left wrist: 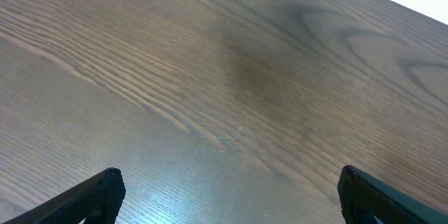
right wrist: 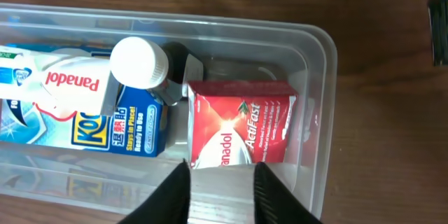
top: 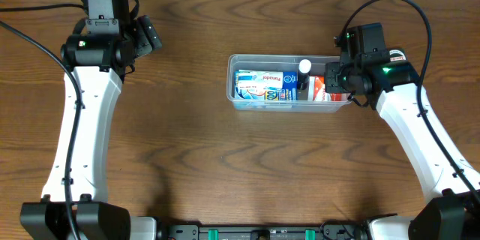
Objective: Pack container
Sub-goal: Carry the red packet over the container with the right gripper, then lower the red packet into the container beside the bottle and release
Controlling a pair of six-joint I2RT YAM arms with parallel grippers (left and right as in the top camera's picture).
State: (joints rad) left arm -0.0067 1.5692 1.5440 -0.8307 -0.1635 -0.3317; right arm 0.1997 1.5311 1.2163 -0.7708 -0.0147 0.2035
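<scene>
Overhead view: one container (top: pixel 232 82), a clear plastic rectangular tub with rounded corners and a rim, sits on the brown wood-grain table (top: pixel 187 157) right of centre; two white arms are present, one at each side.

Contents counted: four items can be told apart; more printed packaging lies beneath them, unclear. Three are cardboard boxes and one is a bottle:
- one white and blue Panadol box (right wrist: pixel 56 77) at the left end of the tub;
- one blue box (right wrist: pixel 126 126) just beside it;
- one bottle (right wrist: pixel 140 63) with a round, ribbed white cap, between the blue box and the red box;
- one glossy red box (right wrist: pixel 241 129) marked ActiFast at the right end, close to the tub's wall.

Right gripper (right wrist: pixel 222 171): positioned over the tub's right end; its black fingers (right wrist: pixel 175 196) are holding nothing.

Left gripper (left wrist: pixel 227 196): well apart from the tub, above bare table; jaws spread wide, grasping nothing.
</scene>
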